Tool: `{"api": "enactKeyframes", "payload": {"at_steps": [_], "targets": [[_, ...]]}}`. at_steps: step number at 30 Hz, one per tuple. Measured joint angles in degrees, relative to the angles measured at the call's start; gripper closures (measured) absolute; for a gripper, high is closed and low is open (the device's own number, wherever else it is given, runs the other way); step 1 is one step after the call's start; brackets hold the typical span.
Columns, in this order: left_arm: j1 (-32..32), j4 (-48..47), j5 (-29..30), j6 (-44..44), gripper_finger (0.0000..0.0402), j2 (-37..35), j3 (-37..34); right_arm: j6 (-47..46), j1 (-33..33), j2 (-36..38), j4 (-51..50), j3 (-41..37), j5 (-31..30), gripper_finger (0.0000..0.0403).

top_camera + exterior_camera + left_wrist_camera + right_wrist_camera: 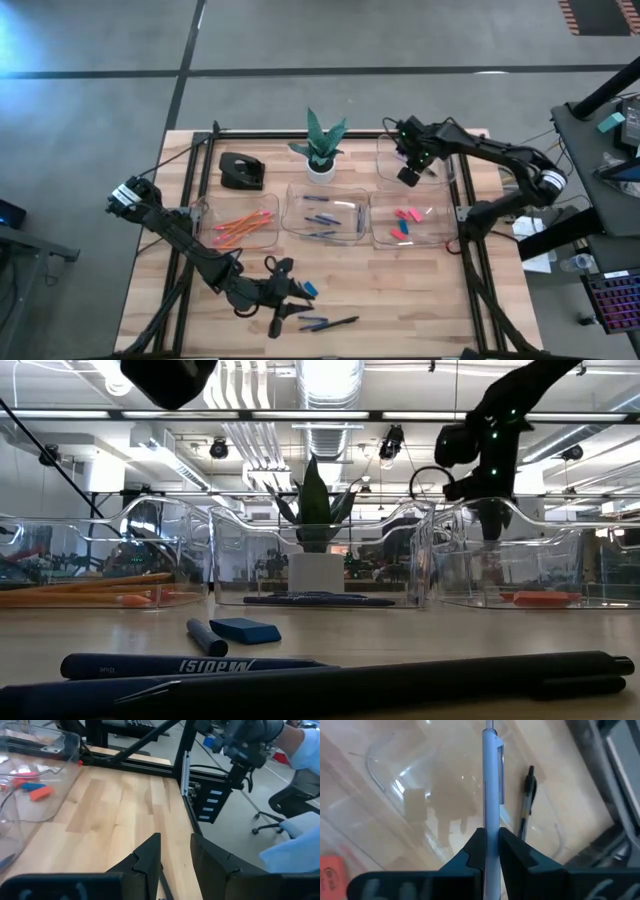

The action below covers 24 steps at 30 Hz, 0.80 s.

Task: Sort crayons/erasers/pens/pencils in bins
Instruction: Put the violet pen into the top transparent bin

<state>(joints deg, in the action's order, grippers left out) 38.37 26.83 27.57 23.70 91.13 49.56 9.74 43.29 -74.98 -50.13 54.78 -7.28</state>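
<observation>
My right gripper (410, 172) hangs over the far right bin (438, 172) and is shut on a light blue-grey pen (490, 785). A black pen (527, 795) lies in that bin. The front row has one bin with orange pencils (240, 225), one with blue sticks (322, 212) and one with pink and blue erasers (405, 222). My left gripper (285, 290) is open above the near part of the table. Beside it lie a blue eraser (245, 630) and dark pens (325, 323). My right gripper pinches the pen's barrel (491, 834) between its two fingers, below the clip (500, 775). The fingers come steeply from above, and the pen lies across them, roughly level over the bin. The pen is lifted clear of the bin.
A white plant pot (320, 165) stands at the far middle and a black desk object (240, 170) at the far left. Dark frame rails run along the table's right edge (182, 775). Bare wood lies between the front bins and the near edge.
</observation>
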Motion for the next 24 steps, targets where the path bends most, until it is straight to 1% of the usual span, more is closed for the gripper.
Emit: {"api": "enactKeyframes", "payload": {"at_steps": [7, 12, 20, 24], "targets": [[0.0, 1.6, 0.5, 0.0, 0.0310, 0.0, -0.1, 1.6, 0.1, -6.3, 2.2, -0.1, -0.2, 0.0374], [0.0, 1.7, 0.5, 0.0, 0.0310, 0.0, -0.1, 1.9, 0.2, -9.4, 4.0, -0.1, -0.2, 0.0374], [0.0, 2.4, 0.6, 0.0, 0.0310, 0.0, -0.1, 1.2, 0.6, -11.2, 5.2, -0.1, 0.2, 0.0373], [0.0, 2.7, 0.6, 0.0, 0.0310, 0.0, -0.1, 0.3, 0.7, -11.2, 6.0, -0.1, 0.0, 0.0354]]}}
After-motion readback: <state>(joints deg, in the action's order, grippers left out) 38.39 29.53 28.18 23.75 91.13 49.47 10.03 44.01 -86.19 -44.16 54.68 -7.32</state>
